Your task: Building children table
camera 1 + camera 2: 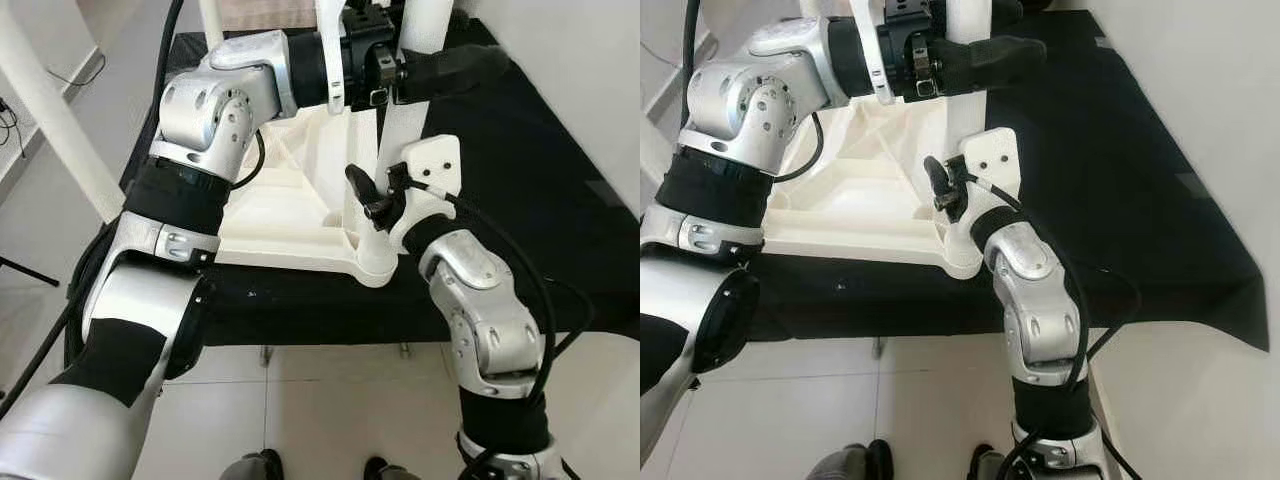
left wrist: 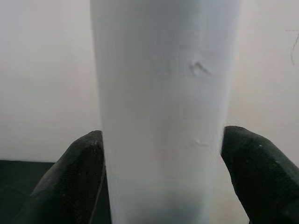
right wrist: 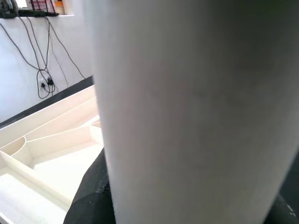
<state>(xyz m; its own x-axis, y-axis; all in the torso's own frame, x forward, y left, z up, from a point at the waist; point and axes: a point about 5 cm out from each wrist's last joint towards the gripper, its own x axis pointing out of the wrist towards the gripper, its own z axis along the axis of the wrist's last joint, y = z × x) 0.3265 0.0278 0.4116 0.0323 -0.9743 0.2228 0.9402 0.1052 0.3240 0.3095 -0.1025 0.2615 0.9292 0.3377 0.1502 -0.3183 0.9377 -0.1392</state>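
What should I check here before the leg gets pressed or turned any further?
1. Left hand around the table leg, a finger on each side: ok.
2. Right hand low on the same leg: fingers mostly hidden, cannot tell.
3. Leg upright at the near corner of the upturned tabletop: ok.
4. Leg fully seated in its socket: cannot tell.
5. Tabletop resting flat on the black cloth: ok.

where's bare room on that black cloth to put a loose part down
Bare black cloth lies on the robot's right of the white leg, out to the wall, plus a narrow strip along the near edge. The middle is crowded: upturned tabletop, left gripper and right gripper on the leg.
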